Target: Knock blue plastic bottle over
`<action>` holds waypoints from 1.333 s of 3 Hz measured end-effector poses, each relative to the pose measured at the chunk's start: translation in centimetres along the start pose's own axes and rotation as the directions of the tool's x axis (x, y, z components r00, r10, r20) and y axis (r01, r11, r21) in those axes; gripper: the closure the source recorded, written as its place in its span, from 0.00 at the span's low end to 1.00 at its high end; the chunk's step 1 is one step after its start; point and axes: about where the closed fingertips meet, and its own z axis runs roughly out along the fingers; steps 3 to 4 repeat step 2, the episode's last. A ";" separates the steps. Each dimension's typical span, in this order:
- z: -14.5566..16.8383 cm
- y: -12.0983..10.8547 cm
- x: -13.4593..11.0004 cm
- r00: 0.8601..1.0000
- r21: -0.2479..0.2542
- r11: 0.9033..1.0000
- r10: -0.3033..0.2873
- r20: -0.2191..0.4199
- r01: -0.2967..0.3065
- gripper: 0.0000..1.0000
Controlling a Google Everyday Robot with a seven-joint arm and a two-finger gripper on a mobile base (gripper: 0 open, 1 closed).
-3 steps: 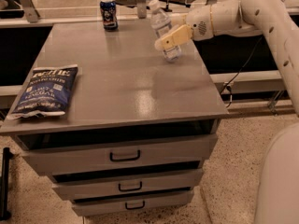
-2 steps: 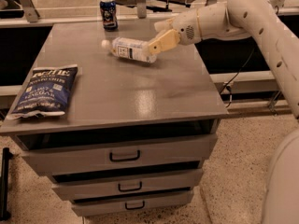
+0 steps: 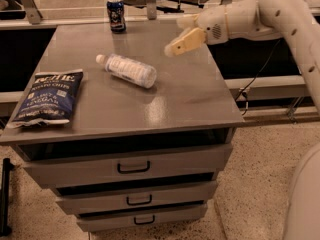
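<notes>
The blue plastic bottle (image 3: pixel 128 69), clear with a white cap and a pale label, lies on its side near the middle of the grey cabinet top (image 3: pixel 190 99), cap pointing left. The gripper (image 3: pixel 176 44) hangs above the back right part of the top, to the right of the bottle and apart from it, with nothing in it. Its yellowish fingers (image 3: pixel 184 40) point down and left toward the bottle.
A short dark blue can (image 3: pixel 116 15) stands upright at the back edge. A flat dark blue chip bag (image 3: pixel 48 96) lies at the front left corner. The cabinet has several drawers (image 3: pixel 132 166) below. The white arm (image 3: pixel 280 19) reaches in from the right.
The bottle stood upright at the gripper a second ago. It has tipped over and rolled left and forward. The gripper has drawn back to the right, clear of it.
</notes>
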 end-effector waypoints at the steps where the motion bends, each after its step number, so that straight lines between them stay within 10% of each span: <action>1: -6.6 -2.5 0.0 0.998 0.101 0.993 -0.064 0.002 0.063 0.00; 4: -7.1 -2.8 -0.8 0.997 0.113 0.991 -0.079 0.010 0.077 0.00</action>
